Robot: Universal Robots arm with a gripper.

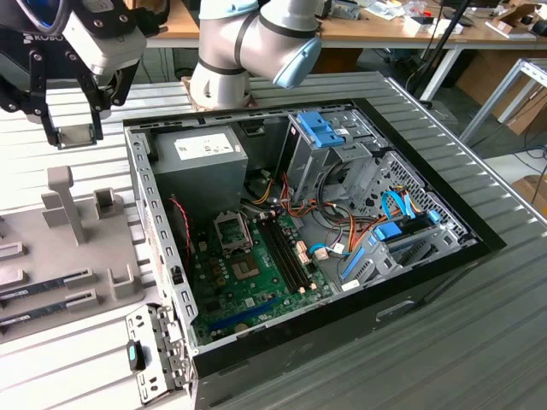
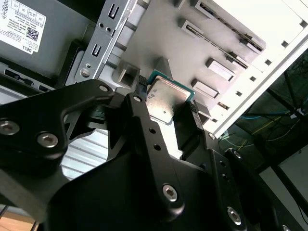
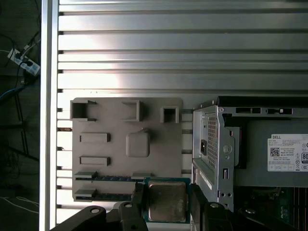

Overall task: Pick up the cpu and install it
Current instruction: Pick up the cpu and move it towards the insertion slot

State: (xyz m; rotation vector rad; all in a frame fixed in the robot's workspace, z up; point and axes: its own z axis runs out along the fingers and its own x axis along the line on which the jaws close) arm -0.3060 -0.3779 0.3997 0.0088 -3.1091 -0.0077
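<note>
The cpu [image 3: 166, 199], a silver-grey square with a thin green rim, is clamped between my gripper's [image 3: 167, 203] two black fingers. In the second wrist view the cpu [image 2: 165, 98] shows tilted, held by its opposite edges in the gripper [image 2: 166, 109]. In the exterior view the gripper [image 1: 75, 130] hangs high at the exterior view's left, above the grey parts holder [image 1: 51, 248] and outside the open computer case [image 1: 141, 184]. The motherboard's empty cpu socket [image 1: 232, 231] lies inside the case, below the power supply [image 1: 201, 158].
The grey holder [image 3: 159, 159] carries memory sticks [image 3: 113, 178] and raised posts [image 1: 64, 201]. Inside the case are memory slots [image 1: 286, 252], cable bundles [image 1: 342, 231] and a drive cage [image 1: 329, 141]. The arm's base [image 1: 224, 77] stands behind the case on the ribbed metal table [image 1: 444, 342].
</note>
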